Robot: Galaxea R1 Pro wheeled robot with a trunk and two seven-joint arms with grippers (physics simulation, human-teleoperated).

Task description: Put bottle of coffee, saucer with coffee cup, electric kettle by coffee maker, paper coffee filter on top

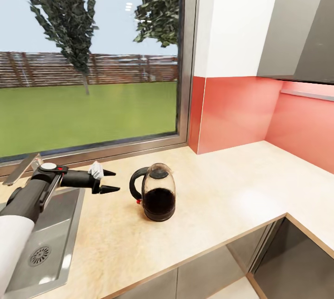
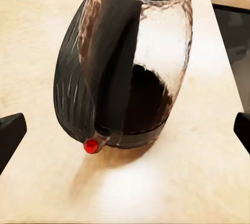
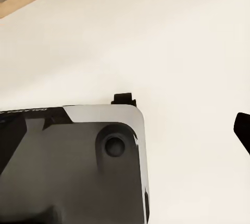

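On the beige bench (image 1: 222,183), near the window: one electric kettle (image 1: 158,193), upright, long axis vertical, black handle (image 1: 135,184) turned toward the left hand (image 1: 110,181). Beside the handle, apart from it, fingers (image 1: 109,190) spread open, empty, over the bench just by one steel sink (image 1: 55,238). Right hand's state: cannot tell.
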